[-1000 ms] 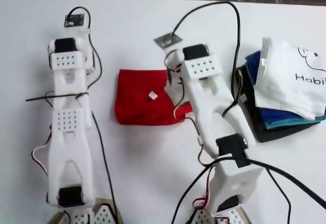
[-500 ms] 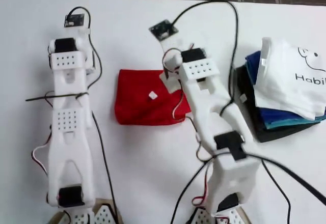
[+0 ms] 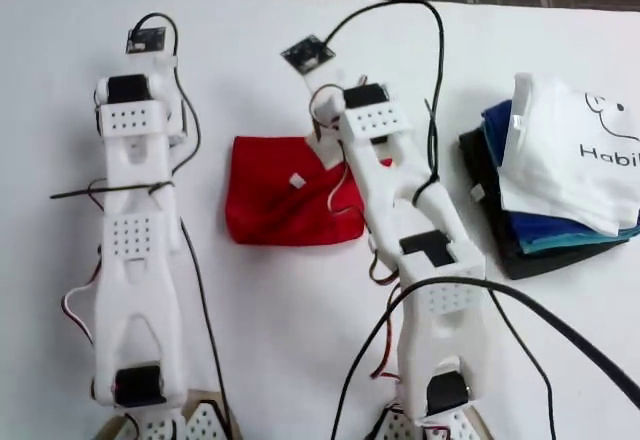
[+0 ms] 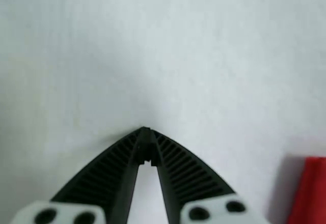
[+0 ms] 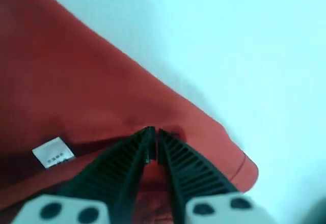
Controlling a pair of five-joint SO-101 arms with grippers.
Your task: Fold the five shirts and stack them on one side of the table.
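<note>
**Right pincer drawn together on the red shirt; the others stacked at the table's edge**

In the high view both pincers sit under their own wrists, so their state has to come from the wrist views. The left gripper (image 4: 145,132) is clenched, tips meeting on nothing, above bare white table (image 3: 250,60). A strip of the folded red cloth shirt (image 4: 310,193) is cut off at that frame's edge. The right gripper (image 5: 152,133) is also drawn together, its tips down on the red shirt (image 5: 76,81) close to one hem. Whether any fabric is caught between them cannot be made out.

From above, the red shirt (image 3: 275,195) lies between the two arms, and the right arm covers its right-hand edge. A small white sewn-in label (image 3: 297,181) lies on top of it. In the right wrist view the label (image 5: 52,152) carries fine print too small to read.

Near the table's right edge is a pile with a white printed shirt (image 3: 570,175) on top. Its dark lettering and line drawing run out of frame. Under it only the edges show of a dark blue shirt (image 3: 497,125), a teal shirt (image 3: 560,242) and a black shirt (image 3: 500,230).
</note>
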